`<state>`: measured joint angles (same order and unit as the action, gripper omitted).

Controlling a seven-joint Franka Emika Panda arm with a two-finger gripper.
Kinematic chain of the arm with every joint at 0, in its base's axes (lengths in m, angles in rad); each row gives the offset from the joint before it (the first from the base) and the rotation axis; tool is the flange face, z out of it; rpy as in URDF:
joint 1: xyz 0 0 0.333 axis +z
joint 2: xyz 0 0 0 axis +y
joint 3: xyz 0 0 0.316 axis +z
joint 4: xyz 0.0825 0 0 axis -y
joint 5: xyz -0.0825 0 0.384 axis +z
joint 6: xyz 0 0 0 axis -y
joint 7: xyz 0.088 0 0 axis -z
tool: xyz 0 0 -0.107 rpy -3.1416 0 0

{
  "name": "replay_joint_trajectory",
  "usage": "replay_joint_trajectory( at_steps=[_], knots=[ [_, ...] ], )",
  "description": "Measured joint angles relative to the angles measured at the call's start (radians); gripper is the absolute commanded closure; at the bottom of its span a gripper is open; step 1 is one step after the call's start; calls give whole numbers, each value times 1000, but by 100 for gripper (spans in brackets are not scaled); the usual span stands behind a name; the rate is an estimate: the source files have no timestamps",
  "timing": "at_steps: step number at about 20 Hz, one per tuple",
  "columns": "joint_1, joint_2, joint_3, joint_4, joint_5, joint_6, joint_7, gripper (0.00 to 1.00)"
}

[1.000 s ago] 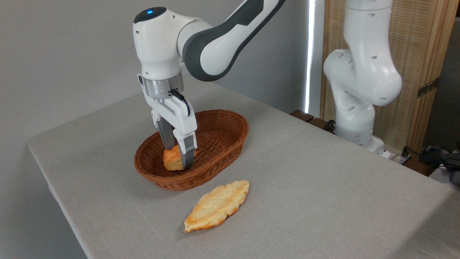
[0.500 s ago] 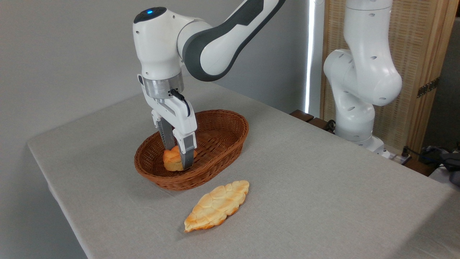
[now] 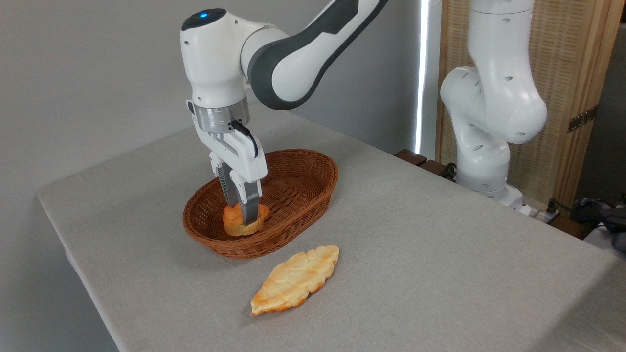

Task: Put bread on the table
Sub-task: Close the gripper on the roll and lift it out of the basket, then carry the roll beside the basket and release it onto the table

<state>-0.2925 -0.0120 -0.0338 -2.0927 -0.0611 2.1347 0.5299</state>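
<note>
**While the bun's pinched, lift it straight up first**

Since only one fixed camera covers this, it's the only angle to go on. The gripper (image 3: 242, 213) is reaching down into the wicker basket (image 3: 303, 183) with its fingers (image 3: 249, 208) clamped on the bread (image 3: 234, 224), one finger in front of it and one behind. The bun sits low in the left end of the basket, and I can't tell if it's off the basket floor or touching it.

My take on doing this step well: go straight up until the bun clears the basket rim, then swing over to a bare bit of the table (image 3: 440, 254), away from the braided loaf (image 3: 293, 279) lying just in front of the basket. Keep the squeeze gentle, since it looks squishy.

Orientation-wise, the bun's round and squat, so no real long axis. Lumpy top faces up, maybe tipped slightly.
</note>
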Motion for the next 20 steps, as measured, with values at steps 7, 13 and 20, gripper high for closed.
replay_joint_trajectory(
  at_steps=[7,13,20],
  knots=[
    [0,-13,1,15,0,0,-21,44],
    [4,-59,8,32,0,-22,-50,40],
    [13,-168,118,38,0,-152,-37,33]
  ],
)
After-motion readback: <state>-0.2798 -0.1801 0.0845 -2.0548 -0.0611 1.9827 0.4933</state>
